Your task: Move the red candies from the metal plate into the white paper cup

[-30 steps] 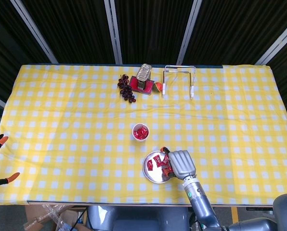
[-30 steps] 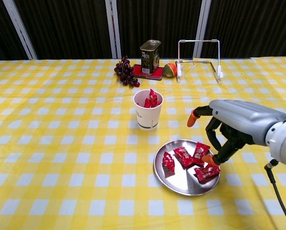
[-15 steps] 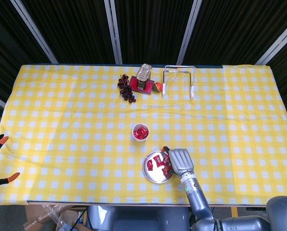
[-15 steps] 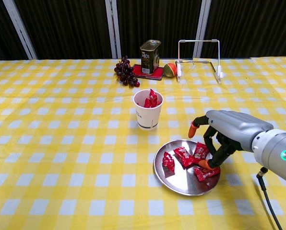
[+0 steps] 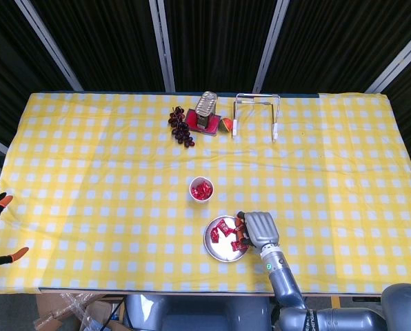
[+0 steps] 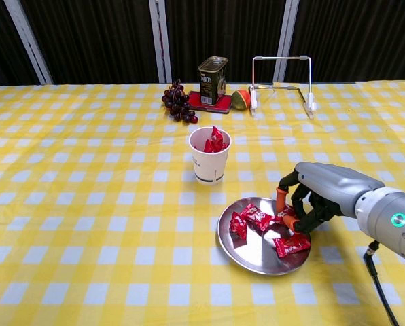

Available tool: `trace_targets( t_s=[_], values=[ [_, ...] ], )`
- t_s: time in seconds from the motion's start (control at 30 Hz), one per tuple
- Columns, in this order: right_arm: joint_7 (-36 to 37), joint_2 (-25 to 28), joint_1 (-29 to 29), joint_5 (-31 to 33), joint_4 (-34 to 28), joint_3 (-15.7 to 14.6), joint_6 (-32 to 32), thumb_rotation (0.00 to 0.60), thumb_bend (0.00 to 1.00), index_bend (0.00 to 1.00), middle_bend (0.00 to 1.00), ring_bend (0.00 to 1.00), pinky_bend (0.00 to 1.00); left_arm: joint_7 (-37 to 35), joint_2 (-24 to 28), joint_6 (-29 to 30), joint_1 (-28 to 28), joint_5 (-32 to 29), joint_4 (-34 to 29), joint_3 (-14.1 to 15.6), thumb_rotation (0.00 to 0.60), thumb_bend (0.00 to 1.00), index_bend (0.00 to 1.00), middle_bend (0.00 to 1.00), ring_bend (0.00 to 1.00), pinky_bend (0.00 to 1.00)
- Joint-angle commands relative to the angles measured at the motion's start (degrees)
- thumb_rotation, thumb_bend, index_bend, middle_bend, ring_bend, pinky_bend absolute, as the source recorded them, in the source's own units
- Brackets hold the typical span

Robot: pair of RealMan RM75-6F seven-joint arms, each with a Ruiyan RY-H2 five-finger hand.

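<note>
Near the worktop's front edge, the right hand (image 6: pixel 316 197) reaches over the metal plate (image 6: pixel 251 252), its fingers (image 6: pixel 289 221) curled and pinching a red candy (image 6: pixel 281 216). More candies (image 6: pixel 249 219) lie on the plate. The paper cup (image 6: pixel 209 163) behind holds others.

Several red candies (image 6: pixel 257 218) in shiny wrappers were spread across the round metal plate (image 6: pixel 250 252), which lay flat on the counter. The white paper cup (image 6: pixel 210 164) stood upright just behind the plate, with more red candies heaped inside it.
</note>
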Motion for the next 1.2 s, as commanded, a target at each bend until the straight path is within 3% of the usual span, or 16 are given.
trace_targets(
  t_s=[0.03, 0.4, 0.77, 0.97, 1.2],
  values=[
    [0.3, 0.0, -0.3, -0.2, 0.0, 0.1, -0.2, 0.600, 0.56, 0.54, 0.70, 0.88, 0.92, 0.0, 0.0, 0.1, 0.0, 0.0, 0.0, 0.0, 0.600, 0.05, 0.00, 0.00, 0.00, 0.00],
    [1.7, 2.5, -0.9, -3.9, -5.2, 2.4, 1.5, 0.600, 0.56, 0.54, 0.70, 0.88, 0.92, 0.0, -0.1, 0.4, 0.1, 0.2, 0.1, 0.0, 0.600, 0.05, 0.00, 0.00, 0.00, 0.00],
    [1.3, 6.6, 1.1, -6.2, -13.2, 8.9, 2.6, 0.600, 0.56, 0.54, 0.70, 0.88, 0.92, 0.2, -0.1, 0.1, 0.0, 0.2, 0.1, 0.0, 0.600, 0.05, 0.00, 0.00, 0.00, 0.00],
    [0.0, 5.8, 4.3, -4.1, -12.0, 12.5, 1.0, 0.600, 0.56, 0.54, 0.70, 0.88, 0.92, 0.1, 0.0, -0.3, -0.1, -0.1, -0.1, 0.0, 0.600, 0.05, 0.00, 0.00, 0.00, 0.00],
    [-0.5, 2.9, 8.6, 1.0, -6.1, 15.5, -2.7, 0.600, 0.56, 0.55, 0.70, 0.88, 0.92, -0.3, 0.3, -1.2, -0.3, -0.6, -0.3, 0.0, 0.600, 0.05, 0.00, 0.00, 0.00, 0.00]
  ],
)
